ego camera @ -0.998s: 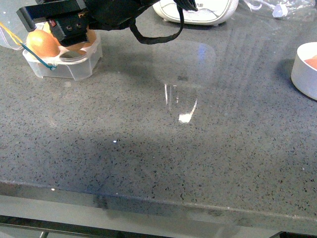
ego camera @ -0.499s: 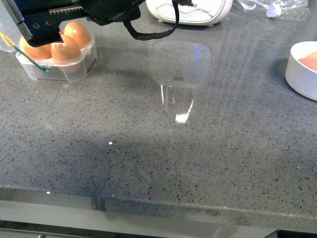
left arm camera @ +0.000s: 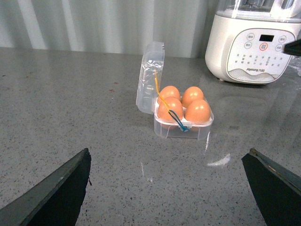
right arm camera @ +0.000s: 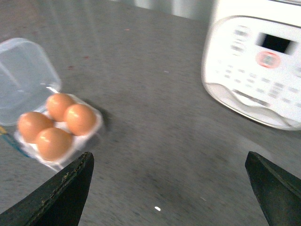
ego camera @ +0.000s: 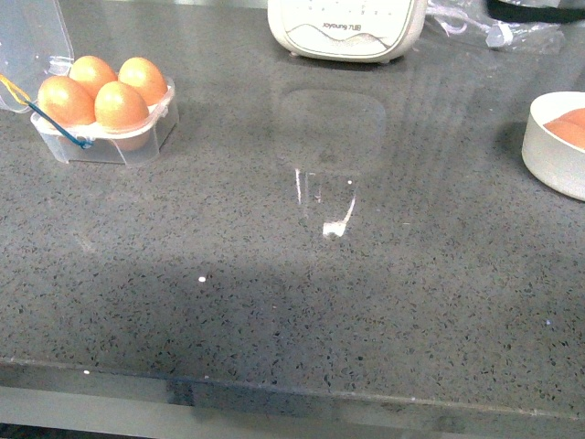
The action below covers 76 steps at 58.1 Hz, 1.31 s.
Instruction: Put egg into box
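The clear plastic box [ego camera: 110, 146] stands at the far left of the counter with its lid [ego camera: 37, 37] hinged open. Several orange-brown eggs fill its cells, one of them the egg [ego camera: 122, 105] at the near right; they all look alike. A yellow and blue band [ego camera: 55, 126] hangs over the box's front. The box [left arm camera: 183, 132] lies ahead of my left gripper [left arm camera: 171, 188], which is open and holds nothing. My right gripper [right arm camera: 169, 188] is open too, with the box [right arm camera: 96, 125] well off to one side. Part of one arm shows at the top right edge of the front view.
A round white bowl [ego camera: 548, 160] at the right edge holds more brown eggs [ego camera: 567, 128]. A white kitchen appliance [ego camera: 347, 27] stands at the back centre, with clear plastic wrapping [ego camera: 498, 32] beside it. The counter's front edge [ego camera: 292, 393] runs across the bottom.
The black arm that hung over the box has moved away to the top right edge of the front view. The box, half hidden before, now shows all its eggs.
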{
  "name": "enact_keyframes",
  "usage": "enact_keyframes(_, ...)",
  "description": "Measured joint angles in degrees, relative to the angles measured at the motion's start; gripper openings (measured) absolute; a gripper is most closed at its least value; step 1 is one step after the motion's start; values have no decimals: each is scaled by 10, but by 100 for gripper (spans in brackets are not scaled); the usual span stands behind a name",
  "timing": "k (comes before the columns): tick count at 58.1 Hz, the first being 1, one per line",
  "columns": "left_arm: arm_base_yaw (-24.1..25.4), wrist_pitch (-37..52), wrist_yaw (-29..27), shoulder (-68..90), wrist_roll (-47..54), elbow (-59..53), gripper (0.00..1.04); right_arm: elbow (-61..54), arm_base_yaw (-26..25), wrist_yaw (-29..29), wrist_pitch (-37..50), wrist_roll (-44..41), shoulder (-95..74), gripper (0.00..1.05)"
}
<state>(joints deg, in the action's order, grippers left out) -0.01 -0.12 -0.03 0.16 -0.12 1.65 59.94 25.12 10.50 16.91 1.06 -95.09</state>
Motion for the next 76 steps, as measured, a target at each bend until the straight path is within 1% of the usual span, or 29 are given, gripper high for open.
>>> enact_keyframes(3, 0, 0, 0, 0, 0, 0, 98, -41, -24, -26, 9, 4, 32, 97)
enact_keyframes(4, 0, 0, 0, 0, 0, 0, 98, -67, -40, -45, 16, 4, 54, 97)
enact_keyframes(8, 0, 0, 0, 0, 0, 0, 98, -137, -85, -89, 29, -7, 120, 97)
enact_keyframes(12, 0, 0, 0, 0, 0, 0, 98, -197, -131, -118, 37, -28, 182, 97)
enact_keyframes(15, 0, 0, 0, 0, 0, 0, 98, -228, -161, -123, 38, -44, 219, 97)
enact_keyframes(28, 0, 0, 0, 0, 0, 0, 98, -295, -248, -119, 31, -73, 342, 97)
enact_keyframes(33, 0, 0, 0, 0, 0, 0, 98, -313, -265, -129, 26, -85, 382, 97)
enact_keyframes(37, 0, 0, 0, 0, 0, 0, 98, -325, -268, -139, 17, -88, 409, 97)
enact_keyframes(41, 0, 0, 0, 0, 0, 0, 98, -333, -262, -147, 11, -89, 428, 97)
enact_keyframes(46, 0, 0, 0, 0, 0, 0, 98, -342, -237, -168, 15, -104, 448, 97)
enact_keyframes(48, 0, 0, 0, 0, 0, 0, 98, -351, -238, -151, 36, -94, 454, 94)
enact_keyframes(50, 0, 0, 0, 0, 0, 0, 98, -369, -243, -116, 69, -77, 466, 87)
enact_keyframes(52, 0, 0, 0, 0, 0, 0, 98, -381, -245, -108, 78, -59, 478, 82)
enact_keyframes(55, 0, 0, -1, 0, 0, 0, 98, -397, -247, -106, 81, -46, 495, 74)
enact_keyframes(57, 0, 0, 0, 0, 0, 0, 98, -413, -248, -106, 81, -36, 511, 67)
enact_keyframes(61, 0, 0, 0, 0, 0, 0, 98, -435, -250, -106, 81, -28, 534, 57)
enact_keyframes(62, 0, 0, 0, 0, 0, 0, 98, -438, -250, -106, 81, -26, 537, 55)
enact_keyframes(65, 0, 0, 0, 0, 0, 0, 98, -458, -250, -106, 81, -22, 555, 44)
enact_keyframes(74, 0, 0, 0, 0, 0, 0, 98, -491, -250, -106, 81, -19, 589, 21)
enact_keyframes(76, 0, 0, 0, 0, 0, 0, 98, -500, -250, -105, 80, -18, 598, 14)
